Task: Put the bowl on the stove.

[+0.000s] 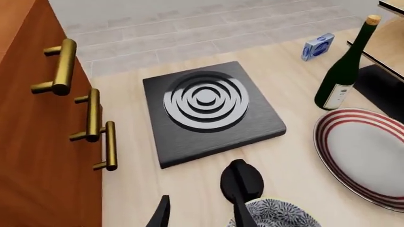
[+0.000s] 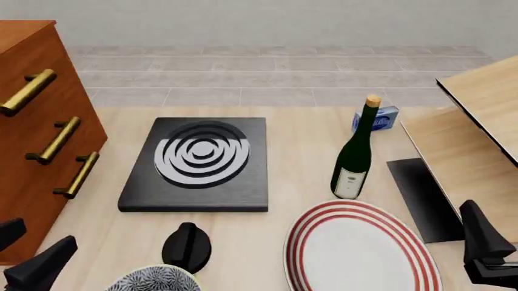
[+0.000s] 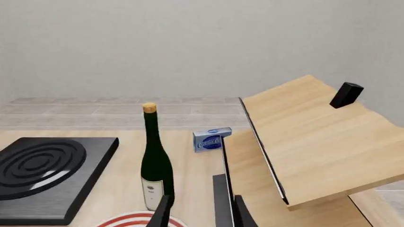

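Note:
The bowl point(image 2: 154, 280), blue-and-white patterned, sits at the table's near edge and only its far rim shows; in the left wrist view the bowl point(image 1: 282, 213) lies just beside one fingertip. The stove point(image 2: 198, 163), a black slab with silver rings, lies beyond it, and the left wrist view shows the stove point(image 1: 202, 113) straight ahead of the fingers. My left gripper point(image 2: 28, 254) hangs open at the near left, left of the bowl; the left gripper point(image 1: 200, 218) holds nothing. Far from both, my right gripper point(image 2: 486, 254) is at the near right, and the right gripper point(image 3: 202, 215) stands open and empty.
A black knob point(image 2: 187, 245) stands between bowl and stove. A red-ringed white plate point(image 2: 360, 251) lies right of the bowl, with a green bottle point(image 2: 355, 157) and a blue box point(image 2: 376, 119) behind it. A wooden cabinet point(image 2: 36, 139) flanks the left, a tilted wooden rack point(image 2: 477, 127) the right.

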Robot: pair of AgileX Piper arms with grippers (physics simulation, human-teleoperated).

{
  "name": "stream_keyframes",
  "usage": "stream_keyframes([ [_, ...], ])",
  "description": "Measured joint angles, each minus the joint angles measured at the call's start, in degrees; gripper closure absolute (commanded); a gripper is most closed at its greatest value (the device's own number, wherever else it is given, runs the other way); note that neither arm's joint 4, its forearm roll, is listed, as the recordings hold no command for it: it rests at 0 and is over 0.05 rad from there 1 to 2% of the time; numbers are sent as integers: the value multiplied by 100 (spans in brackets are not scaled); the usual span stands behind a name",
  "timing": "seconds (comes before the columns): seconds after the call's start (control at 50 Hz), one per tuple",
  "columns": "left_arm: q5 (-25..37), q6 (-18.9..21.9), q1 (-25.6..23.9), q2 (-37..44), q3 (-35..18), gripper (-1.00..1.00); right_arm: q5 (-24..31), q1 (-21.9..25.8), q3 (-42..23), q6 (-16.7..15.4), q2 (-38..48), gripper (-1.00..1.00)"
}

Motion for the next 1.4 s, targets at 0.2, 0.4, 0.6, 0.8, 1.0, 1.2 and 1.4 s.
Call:
stream_keyframes([
  [0.2, 505, -23, -314, 39, -199, -100, 0, 0, 0, 0, 0, -100],
  [0.4, 825, 19, -534, 155, -352, -100, 0, 0, 0, -1, 0, -100],
  [0.6, 1029, -63, -750, 240, -370, -100, 0, 0, 0, 0, 0, -100],
  [0.8, 1145, -175, -964, 338, -334, -100, 0, 0, 0, 0, 0, -100],
  [1.0, 1208, -310, -1219, 436, -257, -100, 0, 0, 0, 0, 0, -100],
  [1.2, 1260, -480, -1456, 537, -212, -100, 0, 0, 0, 0, 0, -100],
  [1.4, 1316, -806, -1703, 635, -202, -100, 0, 0, 0, 0, 0, -100],
])
